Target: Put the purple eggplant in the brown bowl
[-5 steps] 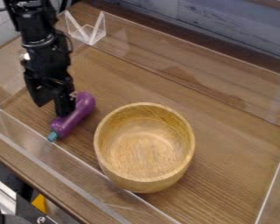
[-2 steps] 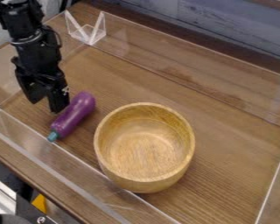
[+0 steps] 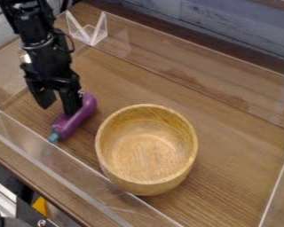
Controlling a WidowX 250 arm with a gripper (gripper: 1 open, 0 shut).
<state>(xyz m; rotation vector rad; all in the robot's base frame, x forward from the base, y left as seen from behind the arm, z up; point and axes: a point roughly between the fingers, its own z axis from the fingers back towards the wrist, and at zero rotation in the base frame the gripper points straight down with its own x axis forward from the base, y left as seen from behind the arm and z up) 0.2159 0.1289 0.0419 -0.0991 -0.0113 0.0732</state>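
Observation:
The purple eggplant (image 3: 75, 117) lies on the wooden table left of the brown bowl (image 3: 147, 148), its teal stem tip pointing toward the front left. The bowl stands upright with nothing inside it. My black gripper (image 3: 57, 100) hangs straight down just left of the plump back end of the eggplant, jaws open, the right finger over the eggplant's middle and the other left of it. Nothing is held.
A clear plastic wall (image 3: 61, 168) runs along the table's front and left, close to the eggplant's stem. A small clear stand (image 3: 90, 28) sits at the back left. Bare wood (image 3: 227, 97) stretches right of the bowl.
The gripper moved left and away from the eggplant, then came back right toward its plump end. Eggplant and bowl have stayed where they were.

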